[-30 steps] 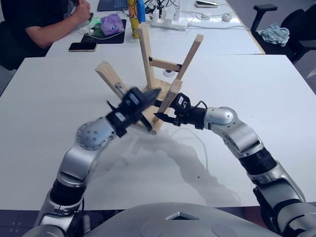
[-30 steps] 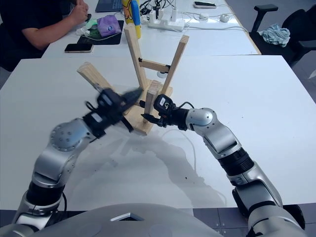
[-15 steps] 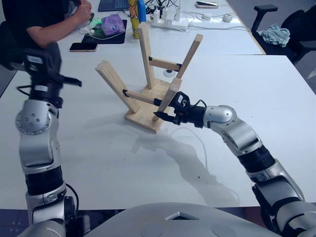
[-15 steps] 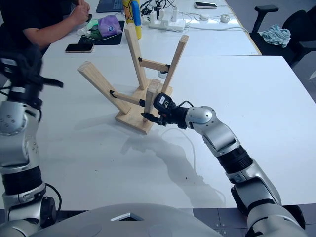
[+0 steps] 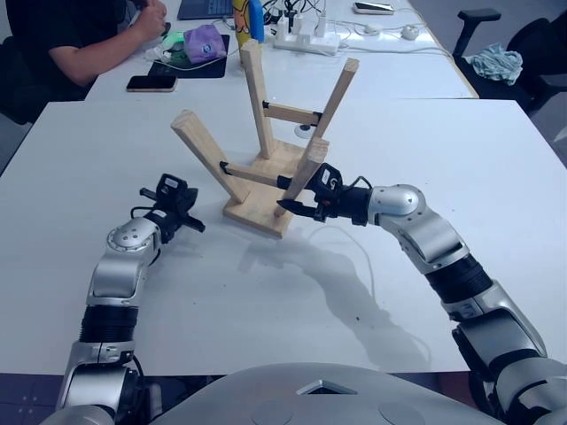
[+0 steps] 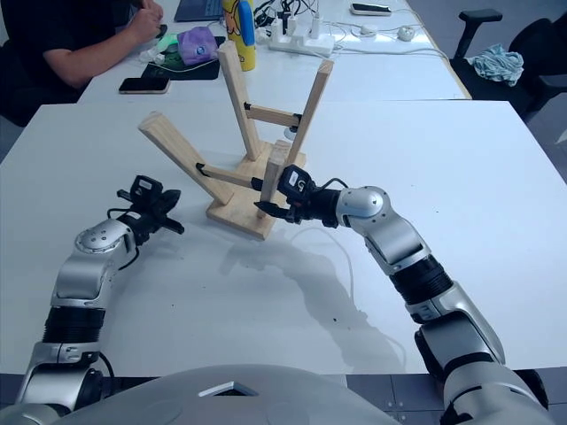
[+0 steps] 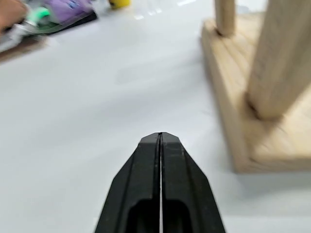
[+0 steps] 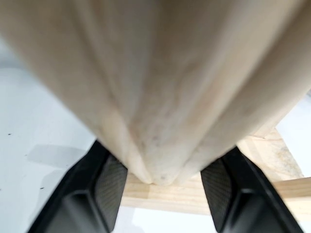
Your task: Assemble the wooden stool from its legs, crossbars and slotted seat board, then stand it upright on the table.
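One slotted seat board (image 5: 257,212) between two grippers, left gripper (image 5: 192,220) and right gripper (image 5: 291,197), four wooden legs (image 5: 204,150), two crossbars (image 5: 292,113), one phone (image 5: 148,83) beyond the left gripper

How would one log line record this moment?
stool inverted on table | right gripper shut on leg | left gripper shut, empty

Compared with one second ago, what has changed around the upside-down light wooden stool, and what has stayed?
The left gripper, shut, drew away from the upside-down light wooden stool, swung up to the left, then came down low beside the slotted seat board. The right gripper stays clamped on the nearest wooden leg; the stool stands inverted on the white table as before.
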You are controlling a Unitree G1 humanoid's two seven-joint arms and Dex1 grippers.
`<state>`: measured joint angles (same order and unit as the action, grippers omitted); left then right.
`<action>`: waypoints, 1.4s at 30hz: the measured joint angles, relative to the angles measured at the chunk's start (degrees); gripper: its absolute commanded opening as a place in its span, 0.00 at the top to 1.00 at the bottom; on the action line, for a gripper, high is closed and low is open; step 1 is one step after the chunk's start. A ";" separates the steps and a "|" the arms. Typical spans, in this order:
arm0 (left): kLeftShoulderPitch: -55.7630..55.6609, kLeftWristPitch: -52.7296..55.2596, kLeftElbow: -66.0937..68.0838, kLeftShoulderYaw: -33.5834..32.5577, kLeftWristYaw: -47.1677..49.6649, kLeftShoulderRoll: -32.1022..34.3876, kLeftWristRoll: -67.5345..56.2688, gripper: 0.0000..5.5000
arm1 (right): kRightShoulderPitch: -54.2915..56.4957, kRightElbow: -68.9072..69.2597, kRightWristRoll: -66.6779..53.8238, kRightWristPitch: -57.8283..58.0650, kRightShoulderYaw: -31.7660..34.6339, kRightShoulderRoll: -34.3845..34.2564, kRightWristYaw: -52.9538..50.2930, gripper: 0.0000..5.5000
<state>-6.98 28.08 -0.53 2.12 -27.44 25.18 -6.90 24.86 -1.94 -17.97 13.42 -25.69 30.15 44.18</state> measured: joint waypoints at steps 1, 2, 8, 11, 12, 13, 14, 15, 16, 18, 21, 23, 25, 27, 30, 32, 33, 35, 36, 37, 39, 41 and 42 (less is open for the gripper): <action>0.40 0.63 -0.12 1.02 -1.07 -0.01 -0.25 1.00 | 0.02 -0.91 -0.01 -1.20 0.12 0.05 0.95 0.63; 0.82 1.15 -0.27 1.88 -2.01 -0.10 -0.49 1.00 | 0.26 -1.95 -0.08 -2.51 0.22 0.23 2.27 0.63; 1.00 1.64 -0.87 3.53 -3.55 -0.17 -0.92 1.00 | 5.88 -10.41 -0.37 -7.15 0.06 1.38 13.19 0.63; 1.05 1.65 -1.64 4.42 -3.85 -0.72 -0.93 1.00 | 8.23 -12.64 -0.40 -8.07 0.08 2.07 16.61 0.63; 1.10 1.66 -1.90 4.58 -3.79 -0.90 -0.93 1.00 | 8.87 -12.82 -0.41 -8.07 0.11 2.43 17.49 0.63; 1.17 1.69 -2.26 4.64 -3.70 -1.20 -0.92 1.00 | 9.55 -12.88 -0.42 -8.06 0.15 2.82 18.39 0.63; 1.40 1.75 -2.76 4.68 -3.26 -1.63 -0.91 1.00 | 10.02 -12.81 -0.45 -8.02 0.16 3.22 19.07 0.63; 1.59 1.77 -2.94 4.70 -3.01 -1.93 -0.92 1.00 | 10.22 -12.75 -0.44 -7.94 0.17 3.43 19.39 0.63; 2.09 2.00 -3.65 4.86 -2.41 -2.47 -0.91 1.00 | 10.38 -12.12 -0.48 -7.33 0.18 4.01 19.80 0.63; 2.88 2.54 -4.81 5.48 -1.49 -3.42 -0.87 1.00 | 10.35 -11.16 -0.56 -6.14 0.24 4.83 20.46 0.55; 4.04 3.00 -6.66 6.88 -0.72 -4.64 -0.74 1.00 | 6.71 -12.49 6.01 0.03 -2.78 8.50 22.42 0.47; 5.01 3.30 -7.46 7.82 -0.60 -5.58 -0.91 1.00 | 2.83 -12.93 6.50 1.30 -3.39 8.22 22.57 0.41; 5.20 3.72 -8.04 8.28 -0.41 -5.84 -0.93 1.00 | 2.37 -12.64 7.28 1.44 -2.23 8.09 22.16 0.35; 5.66 4.08 -8.84 8.61 -0.31 -6.07 -0.94 1.00 | 2.27 -12.25 7.61 1.16 -0.64 7.93 21.38 0.33; 6.46 4.14 -9.59 8.60 -0.14 -6.20 -0.96 1.00 | 0.54 -11.84 8.26 0.42 1.51 7.00 19.83 0.33; 6.68 4.31 -9.94 8.70 -0.05 -6.28 -0.96 1.00 | -0.69 -11.66 8.53 0.15 2.61 6.85 19.28 0.33; 6.67 4.42 -10.04 8.86 0.05 -6.34 -0.94 1.00 | -1.46 -11.67 8.63 -0.20 3.24 6.89 18.78 0.33; 6.66 4.57 -10.18 9.25 0.66 -6.90 -0.87 1.00 | -3.07 -11.71 8.75 -0.51 5.23 6.98 17.26 0.33; 6.66 4.72 -10.37 9.68 1.01 -7.13 -0.86 1.00 | -3.86 -11.74 8.97 -0.55 6.38 7.08 16.34 0.33; 6.66 5.08 -10.60 10.00 1.44 -7.60 -0.83 1.00 | -4.55 -11.78 9.06 -0.52 7.50 7.13 15.49 0.33; 6.71 5.34 -11.09 10.72 2.20 -8.82 -0.81 1.00 | -6.25 -11.34 8.99 -0.42 9.57 7.21 14.25 0.33; 6.69 5.43 -11.14 10.93 2.74 -9.17 -0.76 1.00 | -8.27 -9.92 8.57 0.10 10.91 7.29 13.90 0.33; 6.69 5.43 -11.17 10.97 3.05 -9.14 -0.52 1.00 | -9.56 -8.87 8.43 0.54 11.44 7.33 13.93 0.33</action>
<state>-0.29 33.51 -11.70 13.09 -24.39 16.04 -7.43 15.31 -10.81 -9.54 13.96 -14.25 37.48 58.11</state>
